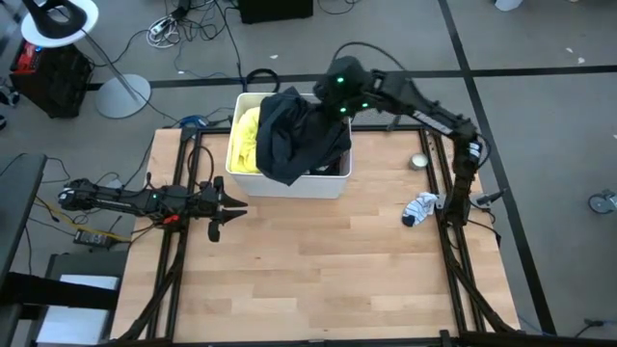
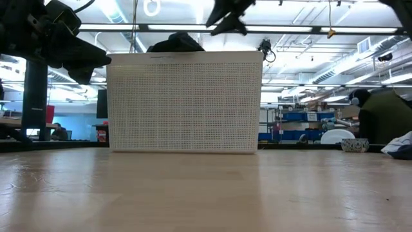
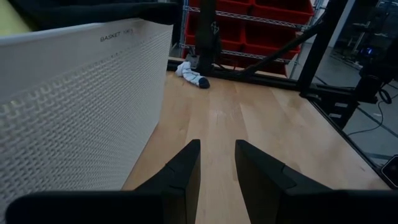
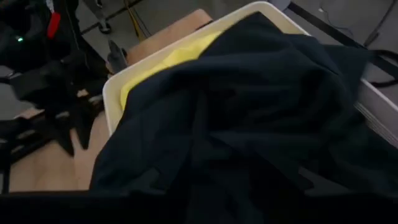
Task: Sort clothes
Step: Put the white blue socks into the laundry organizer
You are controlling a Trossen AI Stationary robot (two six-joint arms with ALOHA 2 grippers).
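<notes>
Hovering low over the wooden table (image 1: 318,260) just left of the white perforated plastic bin (image 1: 313,183): left gripper (image 3: 216,163), fingers parted, grasping nothing. Lying right of the bin, well apart: small white-striped fabric garment (image 1: 420,208). Filling the bin: yellow garment (image 1: 247,141), under a black garment (image 1: 299,135) draping over the front rim. Poised above the bin: right gripper (image 1: 339,96), grip impossible to tell.

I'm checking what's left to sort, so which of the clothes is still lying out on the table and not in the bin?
The small white-striped garment by the right arm's base. It lies alone on bare wood, while the black garment and the yellow one are in the white bin.
</notes>
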